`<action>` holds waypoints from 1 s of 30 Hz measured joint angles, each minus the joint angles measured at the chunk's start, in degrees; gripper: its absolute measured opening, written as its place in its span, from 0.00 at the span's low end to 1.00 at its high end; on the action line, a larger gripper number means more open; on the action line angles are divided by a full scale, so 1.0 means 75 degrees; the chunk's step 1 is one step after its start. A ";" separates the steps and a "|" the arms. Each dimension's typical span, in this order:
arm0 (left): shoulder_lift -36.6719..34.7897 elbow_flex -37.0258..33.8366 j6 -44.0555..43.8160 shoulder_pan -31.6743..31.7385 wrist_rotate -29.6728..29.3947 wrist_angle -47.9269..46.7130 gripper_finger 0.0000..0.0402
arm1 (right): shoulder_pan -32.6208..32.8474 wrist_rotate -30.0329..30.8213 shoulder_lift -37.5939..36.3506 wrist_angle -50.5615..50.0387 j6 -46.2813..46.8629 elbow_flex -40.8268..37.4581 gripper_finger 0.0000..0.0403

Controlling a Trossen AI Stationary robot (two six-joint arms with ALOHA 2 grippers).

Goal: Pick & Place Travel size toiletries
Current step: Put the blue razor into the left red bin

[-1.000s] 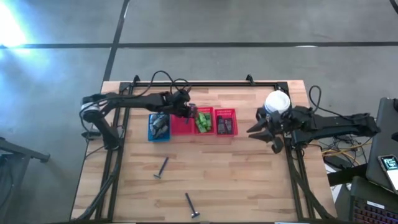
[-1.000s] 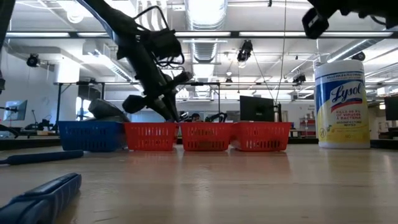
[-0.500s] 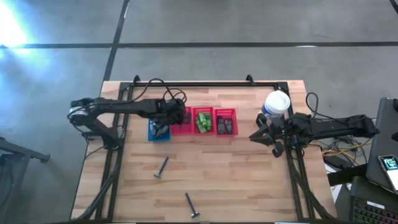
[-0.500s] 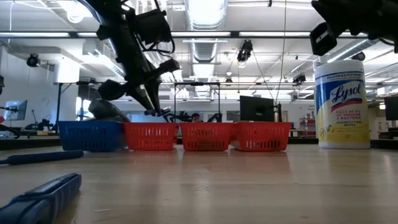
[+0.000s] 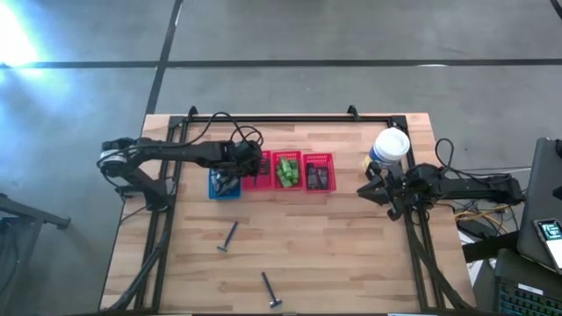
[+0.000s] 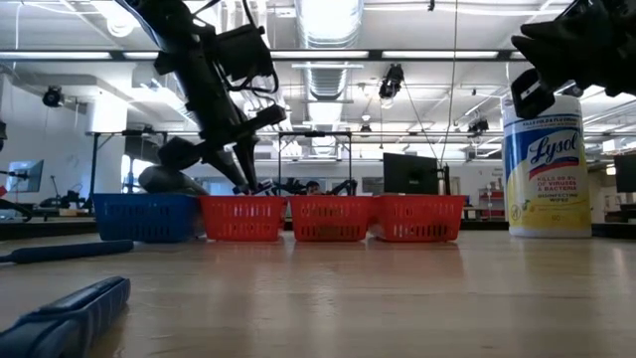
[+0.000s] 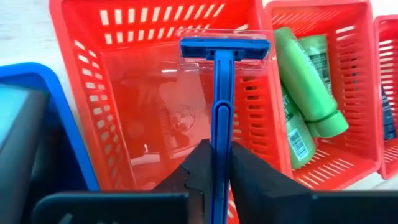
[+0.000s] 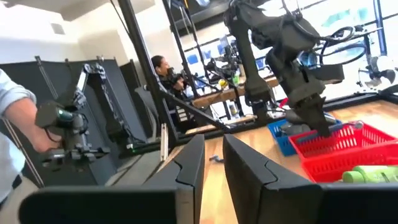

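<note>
My left gripper (image 5: 239, 168) is over the leftmost red basket (image 7: 124, 93), shut on a blue razor (image 7: 222, 93) whose head wears a clear cap. Green bottles (image 7: 308, 81) lie in the middle red basket. Dark packets (image 5: 318, 177) fill the right red one. Grey bottles (image 5: 226, 182) sit in the blue basket. Two more razors (image 5: 228, 237) (image 5: 270, 290) lie flat on the table nearer the front edge. My right gripper (image 5: 373, 189) hovers open beside the white tub, holding nothing. My left gripper pinches the blue razor's handle (image 7: 221, 152) between its two fingers, the handle running on ahead in line with them. The fingers slant down from above. The razor is lifted clear, its capped head (image 7: 225, 48) hanging over the bottom of the leftmost red basket.
The white tub with the yellow label (image 5: 392, 146) stands near the table's right far corner, close to my right arm. The four baskets form a row across the far middle (image 6: 328, 219). Bare wood (image 5: 334, 254) spreads toward the near edge. A person (image 8: 18, 124) stands beyond the table.
My left gripper, still shut on the razor, has swung from near the middle red basket toward the table's left and stayed level over the leftmost red basket. My right arm has drawn back toward the right edge and come down a little.
</note>
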 joint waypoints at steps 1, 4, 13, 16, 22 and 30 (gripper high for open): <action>0.0000 0.0014 0.0004 0.0000 0.0000 0.0012 0.12 | 0.0000 -0.0001 0.0002 0.0000 0.0004 0.0000 0.15; 0.0003 0.0057 0.0079 0.0000 -0.0060 0.0046 0.17 | 0.0003 -0.0003 0.0037 -0.0061 0.0003 0.0000 0.18; 0.0009 0.0069 -0.0096 0.0000 -0.0291 0.0102 0.34 | 0.0003 -0.0009 0.0075 -0.0115 0.0000 0.0000 0.25; -0.0054 0.0069 -0.0077 0.0001 -0.0293 0.0098 0.38 | 0.0003 -0.0009 0.0075 -0.0116 0.0000 0.0000 0.27; -0.0632 0.0255 0.0636 0.0000 -0.0322 0.0074 0.41 | 0.0003 -0.0012 0.0078 -0.0114 0.0000 0.0000 0.31; -0.1691 0.0381 0.1154 -0.0003 -0.1091 -0.0455 0.41 | -0.0010 -0.0023 -0.1168 -0.0981 -0.0005 -0.0006 0.37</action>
